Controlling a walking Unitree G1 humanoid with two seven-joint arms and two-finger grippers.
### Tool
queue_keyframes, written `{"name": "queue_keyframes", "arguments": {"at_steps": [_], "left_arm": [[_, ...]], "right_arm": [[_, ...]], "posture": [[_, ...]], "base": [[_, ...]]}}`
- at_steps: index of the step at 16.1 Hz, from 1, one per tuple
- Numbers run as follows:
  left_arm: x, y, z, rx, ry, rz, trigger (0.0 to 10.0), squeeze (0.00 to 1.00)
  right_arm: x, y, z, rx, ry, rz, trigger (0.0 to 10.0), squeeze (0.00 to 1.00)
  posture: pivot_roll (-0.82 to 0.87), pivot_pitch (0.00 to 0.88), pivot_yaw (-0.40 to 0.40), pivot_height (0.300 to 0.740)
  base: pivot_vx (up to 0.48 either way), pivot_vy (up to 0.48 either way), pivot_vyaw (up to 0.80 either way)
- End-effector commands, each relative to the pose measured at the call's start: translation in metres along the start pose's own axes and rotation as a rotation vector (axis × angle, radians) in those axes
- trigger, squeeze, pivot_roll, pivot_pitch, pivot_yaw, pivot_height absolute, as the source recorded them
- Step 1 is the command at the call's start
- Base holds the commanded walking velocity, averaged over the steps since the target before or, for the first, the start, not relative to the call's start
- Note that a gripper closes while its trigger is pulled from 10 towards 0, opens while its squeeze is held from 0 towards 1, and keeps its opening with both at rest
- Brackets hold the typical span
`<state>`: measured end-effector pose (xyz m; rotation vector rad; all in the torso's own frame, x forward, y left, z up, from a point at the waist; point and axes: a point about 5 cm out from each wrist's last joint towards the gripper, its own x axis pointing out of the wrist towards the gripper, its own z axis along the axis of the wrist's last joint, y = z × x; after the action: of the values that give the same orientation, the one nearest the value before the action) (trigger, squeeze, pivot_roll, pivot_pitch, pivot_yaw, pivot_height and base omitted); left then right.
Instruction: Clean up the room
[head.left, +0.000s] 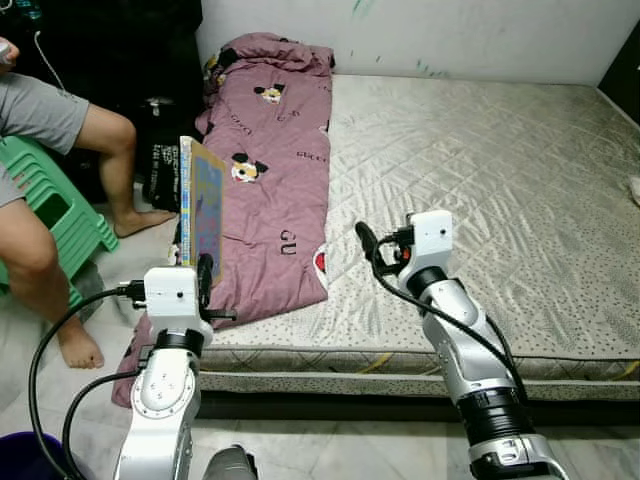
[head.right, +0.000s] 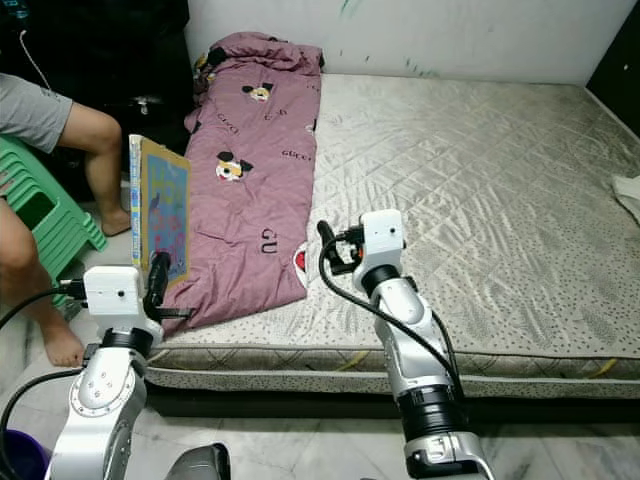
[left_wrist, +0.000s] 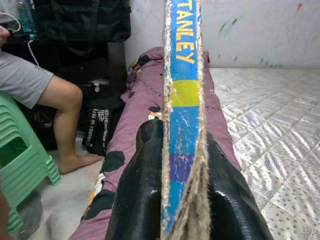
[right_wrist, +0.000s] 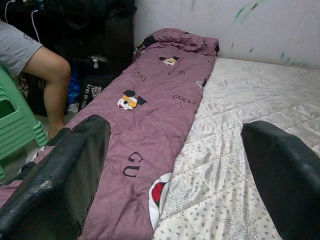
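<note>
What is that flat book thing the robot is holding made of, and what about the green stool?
The book in the left gripper looks like thick cardboard with printed paper covers: its edge is frayed and fuzzy brown. The green stool looks like moulded plastic, smooth and slightly shiny, apparently several stacked together.

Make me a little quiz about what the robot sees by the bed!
1. True or false: the left claw grips a book upright by its edge.
2. What purple thing lies along the mattress?
A. blanket
B. towel
C. rug
3. Fill in: the right claw is ____ and holds nothing.

Key
1. True.
2. A, the blanket.
3. Open.
</note>
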<state>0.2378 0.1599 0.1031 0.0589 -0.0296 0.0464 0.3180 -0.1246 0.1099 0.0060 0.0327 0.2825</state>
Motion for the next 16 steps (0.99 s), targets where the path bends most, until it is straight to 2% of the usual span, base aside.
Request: {"name": "queue_keyframes", "arguments": {"at_steps": [1,2,9,13,16], "left_arm": [[0.0018,0.0005,0.0078,0.013,-0.038,0.001,10.0,0.00],[0.0020,0.0004,0.0077,0.015,-0.037,0.000,10.0,0.00],[0.0028,0.0002,0.0072,0.004,-0.034,0.004,10.0,0.00],[0.0025,-0.0013,0.0096,-0.001,-0.060,-0.010,10.0,0.00],[0.0007,-0.0041,0.0125,-0.013,-0.086,-0.037,10.0,0.00]], "right_arm": [[0.0021,-0.0019,0.0034,-0.004,-0.011,-0.004,10.0,0.00],[0.0023,-0.0018,0.0035,-0.005,-0.011,-0.002,10.0,0.00],[0.0020,-0.0021,0.0024,0.003,-0.007,-0.004,10.0,0.00],[0.0019,-0.0034,0.0022,-0.004,-0.005,-0.004,10.0,0.00],[0.0021,-0.0044,0.0026,-0.010,-0.006,-0.002,10.0,0.00]], "posture": [[-0.02,0.008,-0.032,0.740],[-0.02,0.008,-0.032,0.740],[-0.03,0.010,-0.034,0.740],[-0.03,0.010,-0.037,0.740],[-0.03,0.012,-0.040,0.740]], "base": [[0.000,0.000,0.00],[0.000,0.000,0.00],[0.000,-0.385,0.00],[0.000,0.000,0.00],[0.324,0.000,0.00]]}}
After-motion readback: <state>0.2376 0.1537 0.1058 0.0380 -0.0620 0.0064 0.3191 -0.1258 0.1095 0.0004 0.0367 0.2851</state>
